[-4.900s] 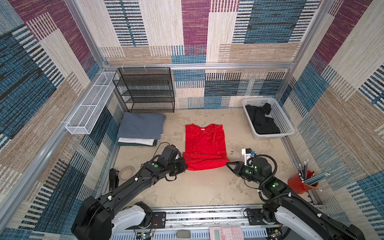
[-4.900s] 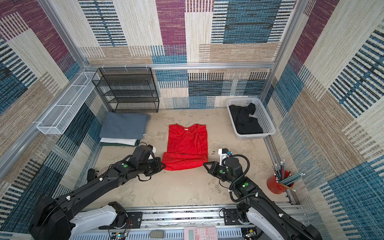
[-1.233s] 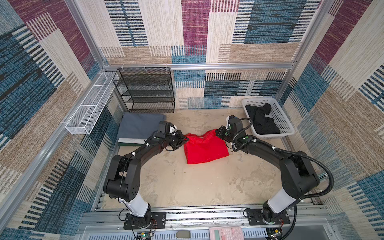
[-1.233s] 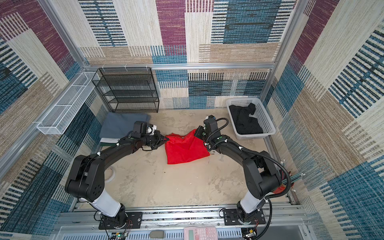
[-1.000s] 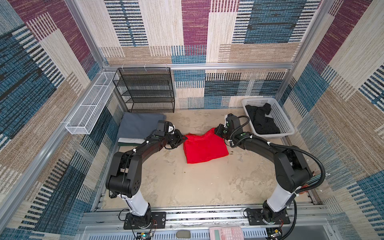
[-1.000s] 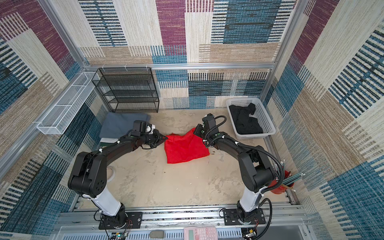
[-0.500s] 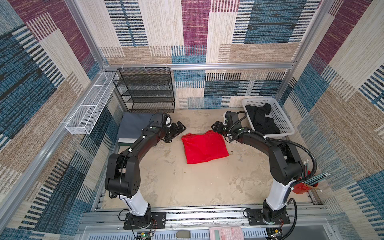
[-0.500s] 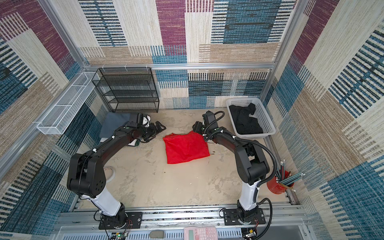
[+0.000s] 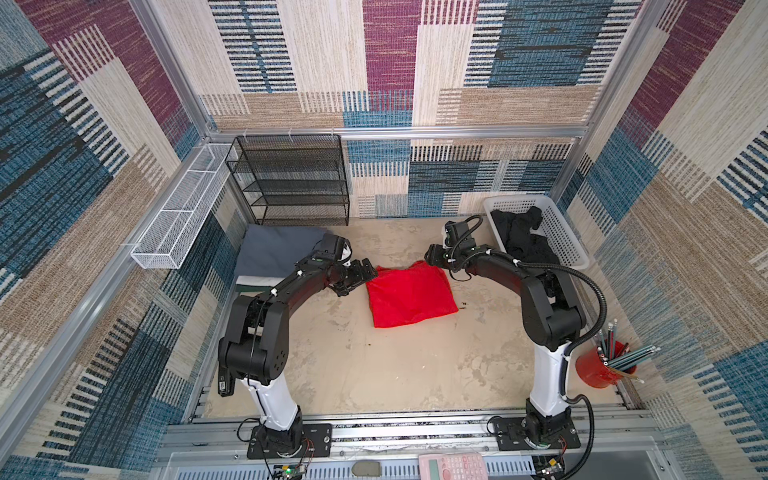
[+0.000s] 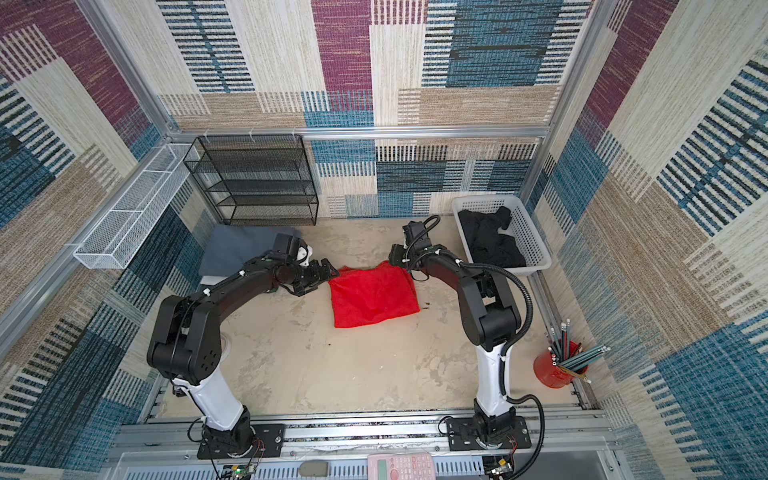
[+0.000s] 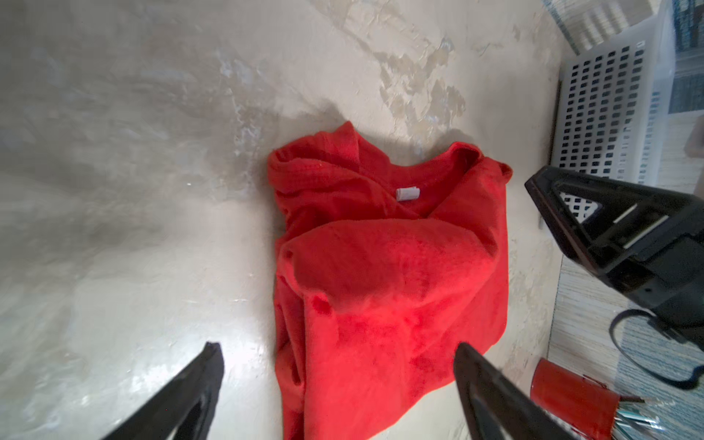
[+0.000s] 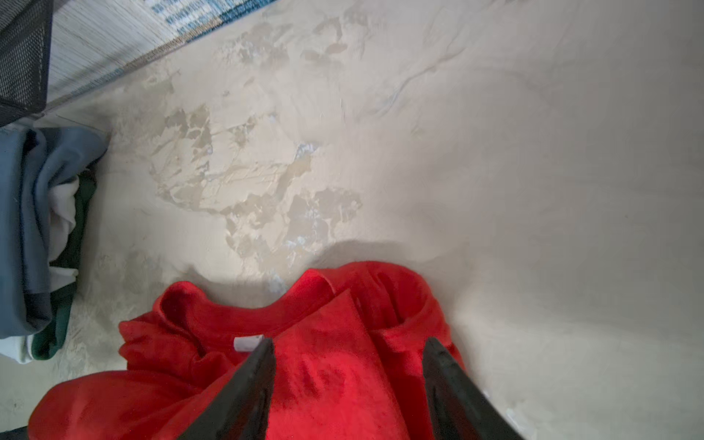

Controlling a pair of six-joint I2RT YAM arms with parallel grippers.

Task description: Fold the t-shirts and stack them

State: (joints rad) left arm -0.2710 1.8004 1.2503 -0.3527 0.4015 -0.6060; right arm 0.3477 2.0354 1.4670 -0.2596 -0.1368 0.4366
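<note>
Red shirt (image 9: 411, 297) is folded on desk (image 9: 374, 365), mid-width, nearer back edge, long axis approx. left-right. L end effector (image 9: 360, 276) is wide open and empty, just beside shirt's back-left corner. R end effector (image 9: 431, 257) is part open, nothing gripped, over back-right corner. Stack (image 9: 274, 253), grey on top, sits in desk's back-left corner, left of shirt. Prob. next: carry shirt leftward onto stack; L arm nearer.

Both top views look steeply down from high, sharing the whole tabletop (image 9: 374, 374). Wrist views sit close behind the left end effector (image 11: 338, 344) and right end effector (image 12: 349, 340), sharing the shirt (image 11: 381, 285) ahead.
</note>
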